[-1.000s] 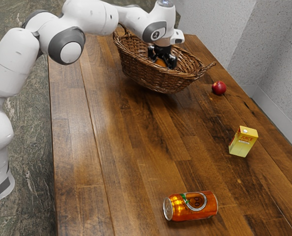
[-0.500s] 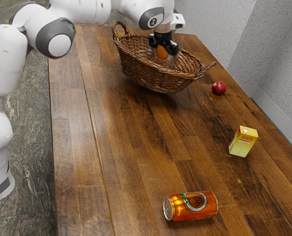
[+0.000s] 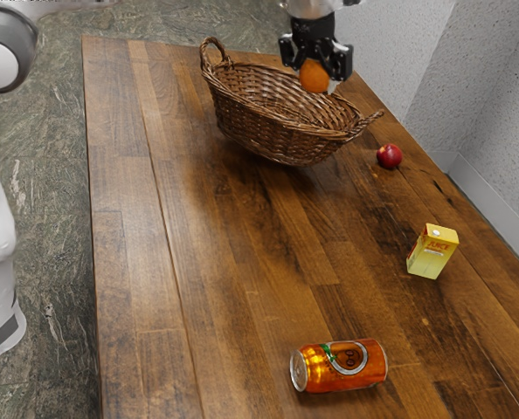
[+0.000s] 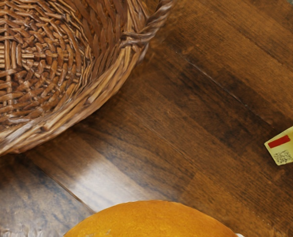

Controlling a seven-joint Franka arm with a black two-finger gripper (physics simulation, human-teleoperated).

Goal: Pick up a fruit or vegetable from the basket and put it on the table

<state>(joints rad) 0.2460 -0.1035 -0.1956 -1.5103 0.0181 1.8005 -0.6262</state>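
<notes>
My gripper (image 3: 315, 72) is high over the wicker basket (image 3: 273, 133) in the exterior view, shut on an orange (image 3: 314, 77) with a finger at either side of it. The orange hangs above the basket's rim. In the wrist view the orange (image 4: 151, 220) is large at the lower edge, and the basket (image 4: 94, 98) stands beyond it, its woven bottom bare where it shows. The wooden table (image 3: 233, 253) extends around the basket.
A red apple (image 3: 389, 156) lies on the table beside the basket. Farther along stand a yellow juice box (image 3: 432, 251) and, on its side, an orange can (image 3: 339, 366). A grey wall (image 3: 478, 113) rises along the exterior view's right.
My gripper has risen out of the basket with the orange and shifted slightly toward the exterior view's right. The basket, apple, juice box and can have stayed put.
</notes>
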